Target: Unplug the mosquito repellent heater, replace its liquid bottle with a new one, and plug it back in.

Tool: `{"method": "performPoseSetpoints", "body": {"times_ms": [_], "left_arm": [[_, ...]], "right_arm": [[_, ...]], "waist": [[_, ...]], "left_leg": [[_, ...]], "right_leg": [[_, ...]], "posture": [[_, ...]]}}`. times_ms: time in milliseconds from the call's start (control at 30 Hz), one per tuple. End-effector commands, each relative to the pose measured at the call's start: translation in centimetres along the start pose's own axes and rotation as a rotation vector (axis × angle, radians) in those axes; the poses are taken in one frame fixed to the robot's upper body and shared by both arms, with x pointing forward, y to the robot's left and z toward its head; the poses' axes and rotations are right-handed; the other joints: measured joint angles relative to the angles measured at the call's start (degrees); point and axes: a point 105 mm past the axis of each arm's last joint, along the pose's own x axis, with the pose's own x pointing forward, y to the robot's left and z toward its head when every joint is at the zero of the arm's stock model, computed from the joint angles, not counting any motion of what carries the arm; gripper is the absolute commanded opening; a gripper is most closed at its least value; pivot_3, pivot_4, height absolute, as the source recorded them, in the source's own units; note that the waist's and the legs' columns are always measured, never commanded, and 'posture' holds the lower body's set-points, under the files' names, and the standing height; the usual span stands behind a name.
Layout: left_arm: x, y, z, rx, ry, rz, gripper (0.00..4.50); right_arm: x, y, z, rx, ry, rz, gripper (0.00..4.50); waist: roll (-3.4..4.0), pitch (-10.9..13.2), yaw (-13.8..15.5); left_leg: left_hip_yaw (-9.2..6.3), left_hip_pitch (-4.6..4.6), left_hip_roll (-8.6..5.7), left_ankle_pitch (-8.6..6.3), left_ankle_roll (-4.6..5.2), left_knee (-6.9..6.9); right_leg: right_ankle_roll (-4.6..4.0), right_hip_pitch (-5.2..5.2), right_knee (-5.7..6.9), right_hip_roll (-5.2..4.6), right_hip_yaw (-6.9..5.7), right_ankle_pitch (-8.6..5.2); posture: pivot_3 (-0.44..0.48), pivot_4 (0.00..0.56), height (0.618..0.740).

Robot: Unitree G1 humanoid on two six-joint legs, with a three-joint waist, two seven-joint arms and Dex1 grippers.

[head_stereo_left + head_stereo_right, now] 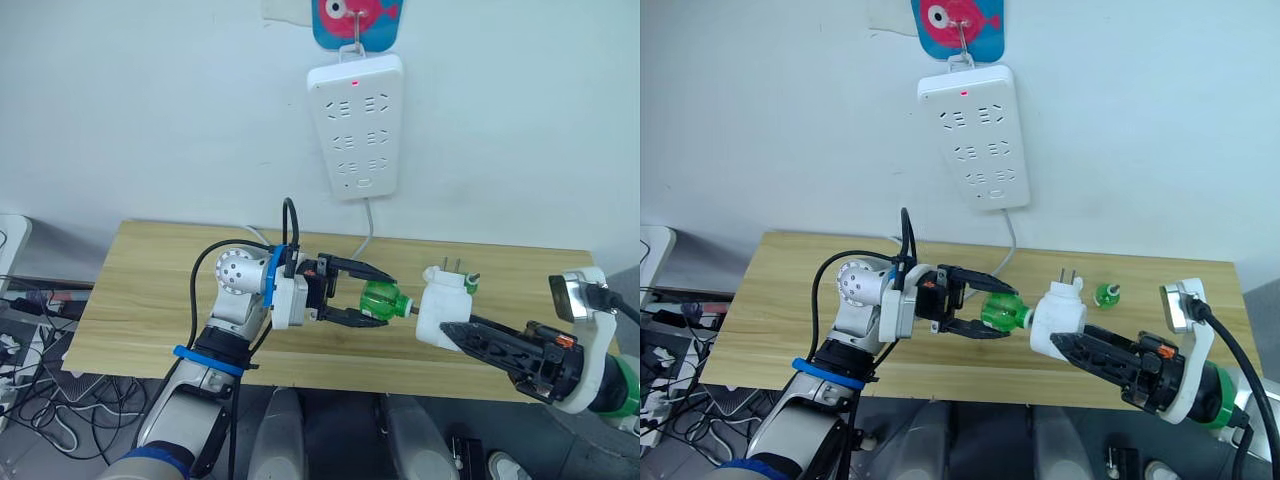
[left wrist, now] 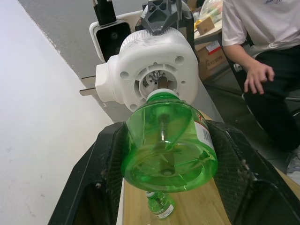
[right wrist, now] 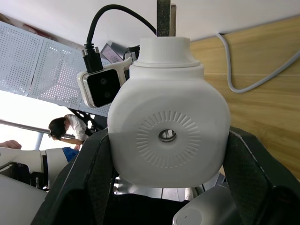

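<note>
My left gripper (image 1: 385, 298) is shut on a green liquid bottle (image 1: 382, 300), held sideways above the wooden table (image 1: 150, 300). My right gripper (image 1: 447, 322) is shut on the white mosquito repellent heater (image 1: 440, 308), whose two prongs point up and back. The bottle's neck faces the heater's underside opening, with a thin wick crossing the short gap. In the left wrist view the bottle (image 2: 168, 145) sits between black fingers (image 2: 101, 173), its mouth at the heater (image 2: 150, 70). The right wrist view shows the heater's vented top (image 3: 168, 131). A second small green bottle (image 1: 1106, 294) stands on the table behind the heater.
A long white power strip (image 1: 356, 125) hangs on the wall above the table's back edge, and its cable (image 1: 366, 235) drops onto the tabletop. A seated person (image 2: 253, 47) is off to one side. Cables lie on the floor at the left (image 1: 30, 380).
</note>
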Motion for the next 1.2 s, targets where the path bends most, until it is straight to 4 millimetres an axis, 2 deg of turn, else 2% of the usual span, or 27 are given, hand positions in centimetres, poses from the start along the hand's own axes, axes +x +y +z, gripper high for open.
{"method": "performPoseSetpoints", "body": {"times_ms": [33,267,533,633,900,1200], "left_arm": [[0.8,0.9,0.5,0.042,-0.027,0.026,2.25],[0.9,1.8,0.1,0.026,-0.009,0.08,2.25],[0.3,2.2,0.5,0.042,-0.028,0.099,2.25],[0.3,2.5,0.7,0.048,-0.035,0.12,2.25],[0.3,2.3,0.5,0.041,-0.028,0.109,2.25],[0.9,1.1,1.2,0.04,-0.058,0.047,2.25]], "right_arm": [[0.4,1.7,-0.7,-0.003,0.039,0.078,2.98],[0.7,2.2,-1.1,-0.006,0.072,0.106,2.98],[-0.1,1.0,0.2,-0.013,0.022,0.06,2.98],[-0.2,0.9,0.2,-0.008,0.028,0.063,2.98],[-0.8,0.8,0.6,-0.019,0.025,0.06,2.98],[0.4,0.7,1.5,-0.042,-0.03,0.071,2.98]], "waist": [[0.0,0.0,0.0],[0.0,0.0,0.0],[0.0,0.0,0.0],[-0.01,0.0,0.0],[0.0,0.0,0.0],[0.0,0.0,-0.1]], "left_leg": [[0.0,0.0,0.0,0.0,0.0,0.0],[0.0,0.0,0.0,0.0,0.01,0.0],[0.0,0.0,0.0,0.0,0.01,0.01],[0.0,0.0,0.0,0.0,0.01,0.01],[0.0,0.0,0.0,-0.01,0.01,0.0],[0.0,0.03,0.01,-0.01,0.01,0.0]], "right_leg": [[0.0,0.0,0.0,0.0,0.0,0.0],[0.0,0.0,0.0,0.0,0.01,0.0],[0.0,0.0,0.02,0.0,0.0,0.0],[0.0,0.0,0.02,0.0,0.0,0.0],[0.0,0.0,0.02,0.0,0.01,0.0],[0.0,0.0,0.07,0.01,0.0,0.0]], "posture": [[0.031,0.336,0.74],[0.037,0.347,0.74],[0.037,0.347,0.74],[0.031,0.349,0.74],[0.031,0.349,0.74],[0.029,0.351,0.74]]}}
